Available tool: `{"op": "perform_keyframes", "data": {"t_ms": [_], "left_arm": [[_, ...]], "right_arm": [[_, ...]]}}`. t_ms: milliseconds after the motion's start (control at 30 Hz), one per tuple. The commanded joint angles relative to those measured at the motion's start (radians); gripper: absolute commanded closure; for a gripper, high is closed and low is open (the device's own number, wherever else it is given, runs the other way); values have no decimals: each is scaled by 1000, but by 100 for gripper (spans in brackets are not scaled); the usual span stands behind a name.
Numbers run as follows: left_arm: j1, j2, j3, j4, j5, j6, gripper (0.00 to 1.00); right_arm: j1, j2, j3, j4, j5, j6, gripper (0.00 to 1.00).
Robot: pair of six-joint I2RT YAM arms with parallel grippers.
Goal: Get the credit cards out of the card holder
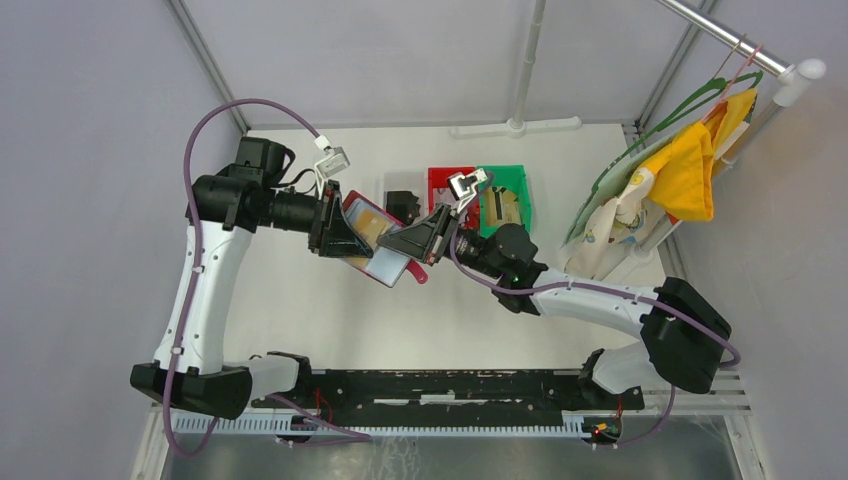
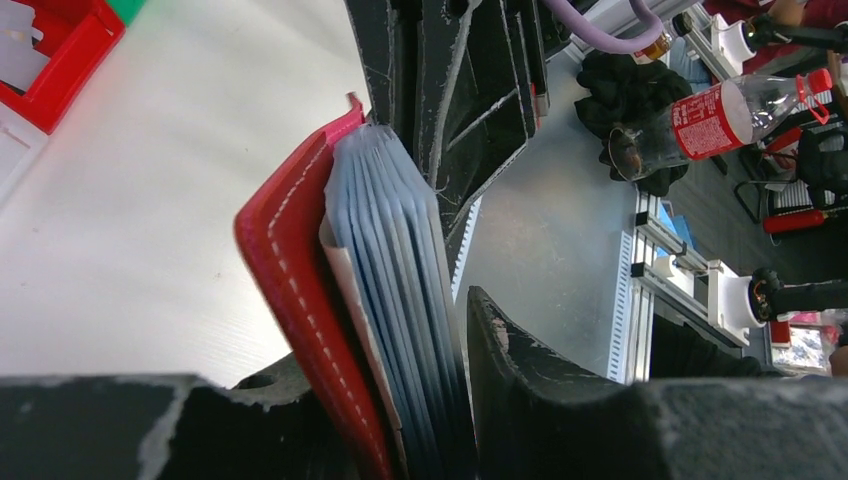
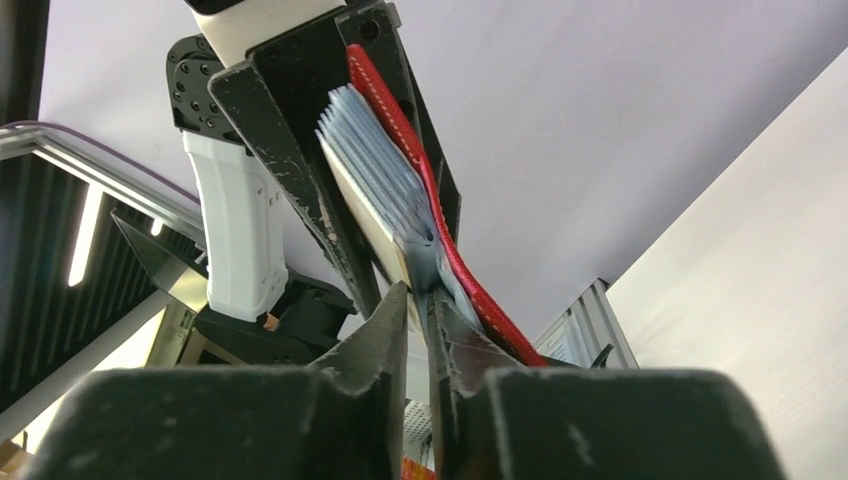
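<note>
Holding the card holder (image 2: pixel 290 260) above the surface (image 1: pixel 300 320) with my left fingers (image 2: pixel 490 340) clamped across it, I have my right fingers (image 3: pixel 400 310) pinching the holder's sleeve edges, its long axis running straight away toward the left arm.

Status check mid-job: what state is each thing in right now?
holder: open, held up off the table, sleeves fanned.
cards: in the sleeves.
left gripper: shut on holder.
right gripper: shut on holder's sleeve edges.
</note>
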Motion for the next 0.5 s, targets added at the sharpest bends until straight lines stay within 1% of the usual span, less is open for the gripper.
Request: {"op": "perform_keyframes", "data": {"t_ms": [0,33,467], "left_arm": [[-12,-20,37,-50,140,34,59],[-12,-19,39,-50,146,38,59],[-12,17,99,-50,206,34,60]], "right_arm": [[4,12,63,32,80,-25,94],[6,14,61,33,77,-26,99],[8,-96,-95,61,118,-83,100]]}}
